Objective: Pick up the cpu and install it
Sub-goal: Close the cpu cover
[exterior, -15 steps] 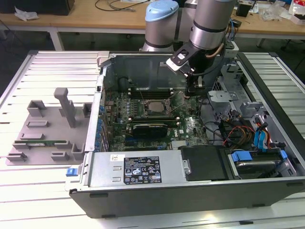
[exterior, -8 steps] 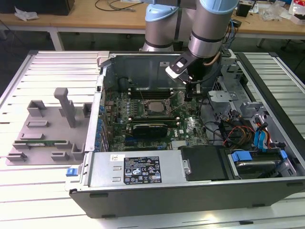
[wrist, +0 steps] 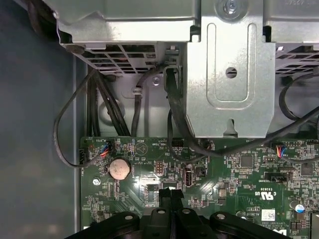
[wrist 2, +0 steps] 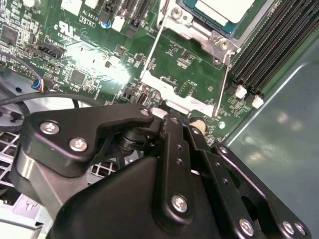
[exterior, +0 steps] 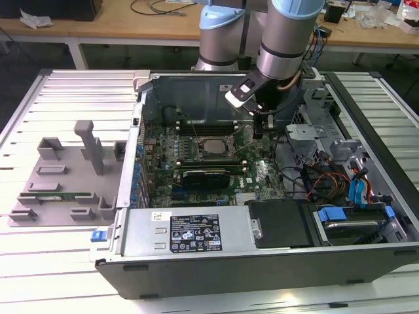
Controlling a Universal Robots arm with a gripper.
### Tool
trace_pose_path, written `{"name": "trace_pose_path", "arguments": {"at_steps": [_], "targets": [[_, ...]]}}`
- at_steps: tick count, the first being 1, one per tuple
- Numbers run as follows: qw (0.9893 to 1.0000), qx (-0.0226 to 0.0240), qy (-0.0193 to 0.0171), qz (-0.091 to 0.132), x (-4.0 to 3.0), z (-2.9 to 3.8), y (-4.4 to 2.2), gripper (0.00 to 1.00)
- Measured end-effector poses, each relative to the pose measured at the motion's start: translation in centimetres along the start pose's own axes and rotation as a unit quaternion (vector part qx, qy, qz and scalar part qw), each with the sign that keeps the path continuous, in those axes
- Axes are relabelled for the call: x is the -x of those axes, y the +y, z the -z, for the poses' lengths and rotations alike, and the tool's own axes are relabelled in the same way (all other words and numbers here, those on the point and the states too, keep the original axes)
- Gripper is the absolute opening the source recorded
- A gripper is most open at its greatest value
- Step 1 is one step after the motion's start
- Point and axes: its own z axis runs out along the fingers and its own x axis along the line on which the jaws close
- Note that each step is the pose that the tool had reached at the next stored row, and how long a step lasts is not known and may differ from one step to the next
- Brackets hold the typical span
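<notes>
Cpu [wrist 2: 222,9] already seated in socket [wrist 2: 199,36] on board. Gripper [wrist: 170,193] pinched closed, empty, low over board just beside socket. Placement looks done; lever [wrist 2: 152,52] looks raised, socket seemingly not yet latched.

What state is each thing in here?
cpu: seated flat, metal top up.
socket frame: swung open, off the cpu.
gripper: shut, holding nothing.
memory slots: empty.
computer case: lying on its side, open.
</notes>
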Motion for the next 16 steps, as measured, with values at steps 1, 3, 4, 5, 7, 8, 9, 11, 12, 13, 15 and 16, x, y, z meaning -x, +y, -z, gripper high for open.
{"name": "trace_pose_path", "arguments": {"at_steps": [1, 3, 4, 5, 7, 8, 9, 11, 12, 13, 15, 16], "targets": [[1.0, 0.0, 0.0, 0.0, 0.0, 0.0, 0.0, 0.11], [1.0, 0.0, 0.0, 0.0, 0.0, 0.0, -0.01, 0.11], [1.0, 0.0, 0.0, 0.0, 0.0, 0.0, -0.05, 0.11], [1.0, 0.0, 0.0, 0.0, -0.04, -0.01, -0.15, 0.11], [1.0, 0.0, 0.0, 0.0, -0.07, -0.01, -0.4, 0.11], [1.0, 0.0, 0.0, 0.0, -0.08, -0.01, -0.51, 0.11], [1.0, 0.0002, 0.0001, 0.0, -0.12, -0.01, -0.85, 0.11], [1.0, 0.0014, 0.0, 0.0, -0.16, 0.0, -1.36, 0.11], [1.0, 0.0028, 0.0, 0.0, -0.22, 0.0, -1.86, 0.11], [1.0, 0.0037, 0.0, 0.0, -0.26, 0.01, -2.22, 0.11], [1.0, 0.0054, 0.0, -0.001, -0.36, 0.03, -2.85, 0.11], [1.0, 0.0063, 0.0, -0.001, -0.41, 0.05, -3.14, 0.11]]}}
